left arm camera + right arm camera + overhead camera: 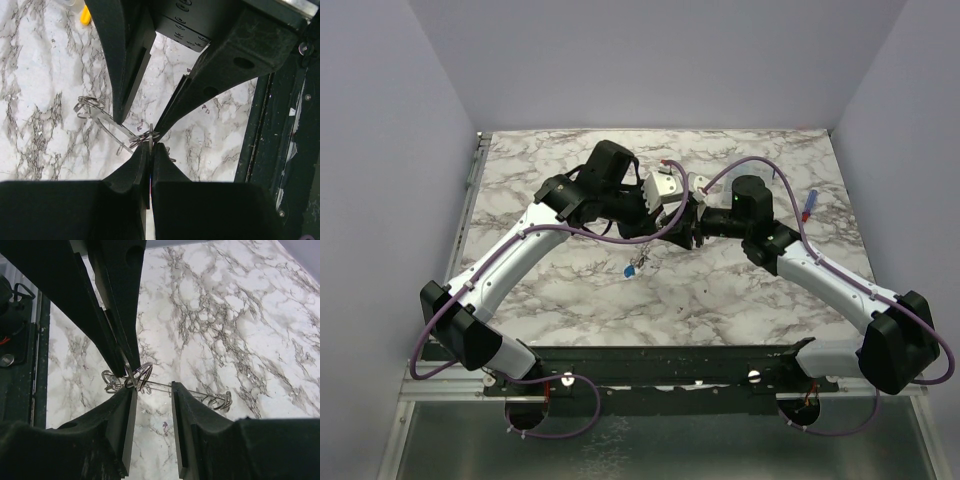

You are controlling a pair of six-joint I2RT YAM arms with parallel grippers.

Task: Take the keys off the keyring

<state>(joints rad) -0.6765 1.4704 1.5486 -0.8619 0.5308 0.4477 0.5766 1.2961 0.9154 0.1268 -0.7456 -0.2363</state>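
The keyring (200, 392) is a flat grey metal ring seen edge-on, held in the air above the marble table, with small wire rings at its rim. It also shows in the left wrist view (107, 120). My left gripper (150, 147) is shut on a thin key at the ring's rim; a red and blue sliver shows between its fingers. My right gripper (152, 390) is open, its jaws apart with the ring's band crossing between their tips. In the top view both grippers meet at mid-table, left (672, 222) and right (694, 228). A blue-headed key (631, 270) hangs from the keyring.
A small dark item (648, 263) shows next to the blue key. A thin blue and red object (809, 205) lies at the right of the table. A yellow item under clear plastic (85, 15) lies farther off. Walls enclose the table on three sides.
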